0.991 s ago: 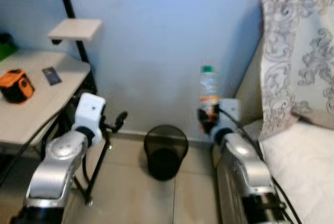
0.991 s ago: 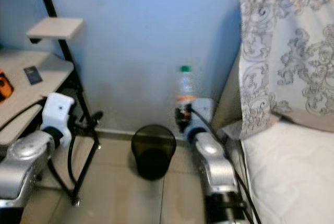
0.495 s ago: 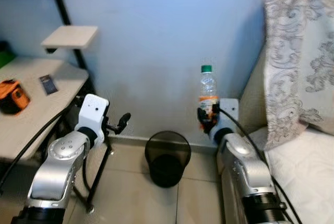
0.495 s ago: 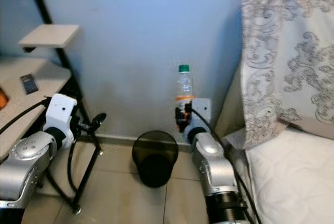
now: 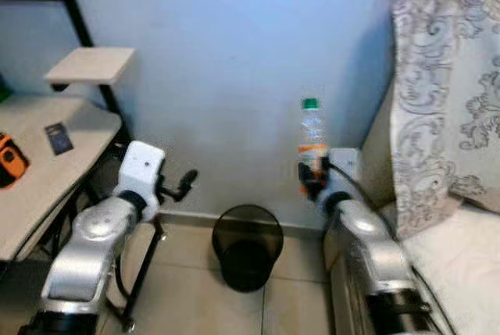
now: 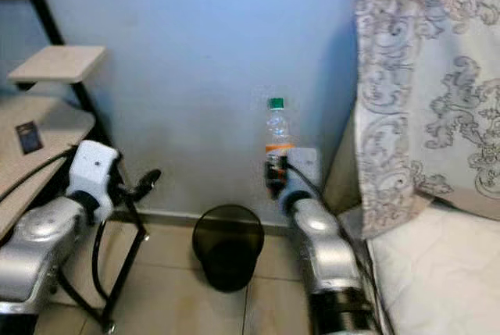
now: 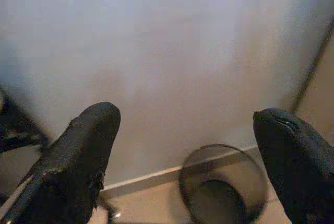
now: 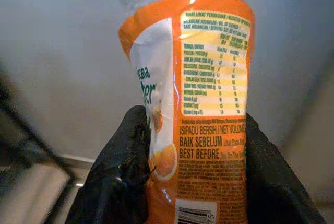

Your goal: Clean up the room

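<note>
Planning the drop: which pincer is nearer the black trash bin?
Hard to call. The right pincer, shut on the bottle, is above the trash bin, toward the bed side. The open left pincer is above it on the desk side.

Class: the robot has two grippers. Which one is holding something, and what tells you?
The right gripper: its black fingers clamp an upright clear bottle with an orange label and green cap. The left gripper is open, with nothing between its fingers.
</note>
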Controlling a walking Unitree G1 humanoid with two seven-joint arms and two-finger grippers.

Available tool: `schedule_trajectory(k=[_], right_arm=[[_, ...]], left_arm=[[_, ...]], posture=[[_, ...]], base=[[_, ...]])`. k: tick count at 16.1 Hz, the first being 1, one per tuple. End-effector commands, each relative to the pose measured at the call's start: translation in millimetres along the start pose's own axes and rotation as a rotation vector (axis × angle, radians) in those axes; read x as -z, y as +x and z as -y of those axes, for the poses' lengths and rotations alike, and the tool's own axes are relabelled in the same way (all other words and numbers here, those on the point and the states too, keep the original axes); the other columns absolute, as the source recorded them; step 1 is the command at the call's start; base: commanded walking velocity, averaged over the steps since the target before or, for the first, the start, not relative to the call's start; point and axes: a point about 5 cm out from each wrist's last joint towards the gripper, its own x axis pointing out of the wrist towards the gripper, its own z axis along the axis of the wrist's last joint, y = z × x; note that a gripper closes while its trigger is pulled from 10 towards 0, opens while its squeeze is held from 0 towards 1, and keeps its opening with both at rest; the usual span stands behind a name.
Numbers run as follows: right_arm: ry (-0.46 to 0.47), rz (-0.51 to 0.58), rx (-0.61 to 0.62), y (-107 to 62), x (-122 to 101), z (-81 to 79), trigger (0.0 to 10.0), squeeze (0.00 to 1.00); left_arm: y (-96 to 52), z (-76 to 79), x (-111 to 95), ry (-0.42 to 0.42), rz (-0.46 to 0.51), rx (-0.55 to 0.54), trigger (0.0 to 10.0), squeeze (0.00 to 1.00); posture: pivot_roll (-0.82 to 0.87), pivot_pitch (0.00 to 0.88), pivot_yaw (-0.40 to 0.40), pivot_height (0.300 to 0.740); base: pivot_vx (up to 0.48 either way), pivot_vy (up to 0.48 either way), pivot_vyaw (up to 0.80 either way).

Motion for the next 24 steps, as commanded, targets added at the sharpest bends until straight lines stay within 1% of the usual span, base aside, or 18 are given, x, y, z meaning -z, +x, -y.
schedule_trajectory(k=[1, 6, 15, 17, 19, 20, 21, 22, 24], right_arm=[[-0.001, 0.013, -0.003, 1.3, -5.9, -1.2, 10.0, 0.0], [-0.006, 0.007, -0.007, 2.4, -6.7, -1.8, 10.0, 0.0], [-0.018, -0.004, -0.018, 4.0, -8.3, -1.1, 10.0, 0.0], [-0.036, -0.009, -0.026, 4.8, -7.7, -0.1, 10.0, 0.0], [-0.045, -0.018, -0.064, 6.1, -8.0, -0.8, 10.0, 0.0], [-0.111, -0.043, -0.131, 9.7, -9.8, 0.0, 10.0, 0.0], [-0.211, -0.099, -0.16, 15.0, -5.5, 3.5, 10.0, 0.0], [-0.274, -0.15, -0.192, 21.1, 0.1, 5.7, 10.0, 0.0], [-0.37, -0.206, -0.239, 28.7, 8.4, 4.0, 10.0, 0.0]], left_arm=[[-1.9, -4.0, -3.6, 0.014, 0.003, -0.012, 10.0, 0.0], [-1.5, -4.3, -3.3, 0.0, -0.001, -0.01, 10.0, 0.0], [-3.2, -2.3, 0.1, 0.015, -0.014, 0.005, 10.0, 0.0], [-3.8, -2.2, 0.4, 0.016, -0.014, 0.006, 10.0, 0.0], [-4.7, -1.9, 0.7, 0.02, -0.016, 0.008, 10.0, 0.0], [-5.3, 0.9, 0.5, 0.057, -0.017, 0.053, 10.0, 0.0], [-6.0, 6.3, 1.4, 0.097, -0.027, 0.134, 10.0, 0.0], [-5.2, 10.1, 3.4, 0.17, -0.055, 0.219, 10.0, 0.0], [-0.9, 10.4, 5.0, 0.26, -0.092, 0.289, 10.0, 0.0]], posture=[[0.11, 0.0, 0.003, 0.74], [0.1, 0.0, 0.002, 0.74], [0.11, 0.0, -0.007, 0.74], [0.12, 0.0, -0.011, 0.74], [0.12, 0.0, -0.011, 0.74], [0.12, 0.0, -0.013, 0.74], [0.12, 0.0, -0.014, 0.74], [0.12, 0.0, -0.014, 0.74], [0.13, 0.0, -0.01, 0.74]], base=[[0.304, 0.0, 0.0], [0.305, 0.0, 0.0], [0.304, 0.0, 0.0], [0.307, 0.0, 0.0], [0.304, 0.0, 0.0], [0.0, 0.0, 0.0], [0.0, 0.0, 0.0], [0.0, 0.0, 0.0], [0.0, 0.0, 0.0]])
